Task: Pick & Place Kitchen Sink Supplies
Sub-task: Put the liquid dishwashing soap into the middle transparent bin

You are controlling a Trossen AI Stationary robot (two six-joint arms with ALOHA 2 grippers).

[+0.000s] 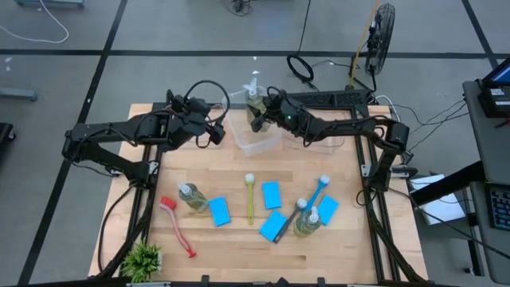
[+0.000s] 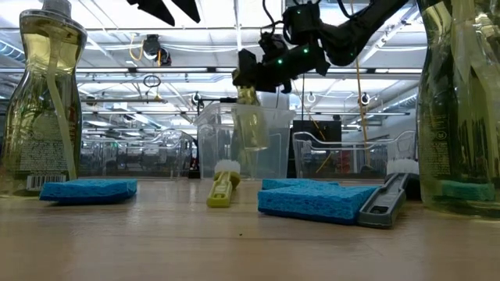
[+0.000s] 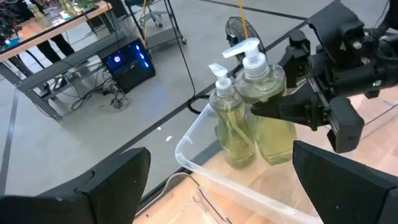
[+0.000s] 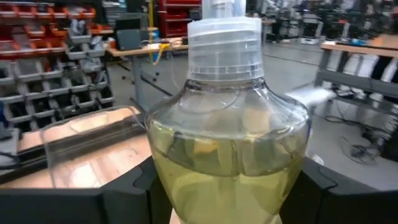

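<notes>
Pump bottle (image 4: 227, 149), label unreadable, clamped in right gripper (image 1: 259, 113) jaws; left gripper (image 1: 213, 127) jaws apart.

Two pump bottles (image 3: 249, 106) upright in tub; two bottles (image 1: 192, 197), four sponges (image 1: 219, 210), brushes (image 1: 249, 196) on table.

Open tabletop (image 1: 239, 247) before the crowded clear tub (image 1: 259, 142).

Glossy clear plastic pump bottle (image 4: 227, 149) and tub (image 1: 259, 139), seemingly rough spongy foam sponges (image 2: 316, 200), matt light wooden surface (image 1: 231, 247)
</notes>
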